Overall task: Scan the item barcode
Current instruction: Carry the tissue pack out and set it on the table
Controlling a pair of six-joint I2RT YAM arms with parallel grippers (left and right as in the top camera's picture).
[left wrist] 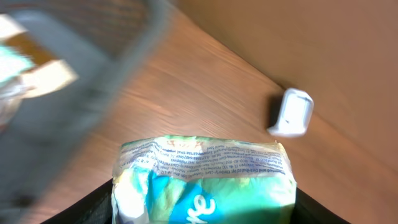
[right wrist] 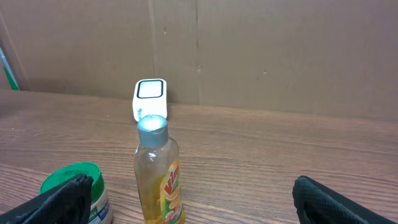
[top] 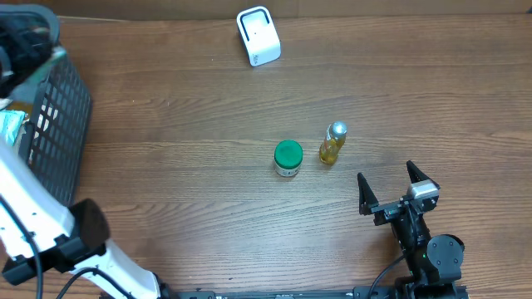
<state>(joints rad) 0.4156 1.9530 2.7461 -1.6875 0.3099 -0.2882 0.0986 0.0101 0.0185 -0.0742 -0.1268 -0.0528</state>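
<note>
Left wrist view. You see a soft packet (left wrist: 202, 180), white, green and blue with lines of small print, gripped between the dark fingers (left wrist: 87, 208) of the left tool (left wrist: 205, 213) at the lower edge. A blurred grey basket (left wrist: 93, 74) fills the upper left. A white scanner (left wrist: 291, 112) stands on the wooden bench (left wrist: 205, 93) at right, near a cardboard wall (left wrist: 323, 43).

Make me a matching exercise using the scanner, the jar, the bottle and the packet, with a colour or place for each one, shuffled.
Things:
1. scanner
2. jar
3. bottle
4. packet

Descriptions:
A. silver cap, yellow contents
B. held between the left fingers
C. white body
D. green lid

Pairs: 1-C, 2-D, 3-A, 4-B
</note>
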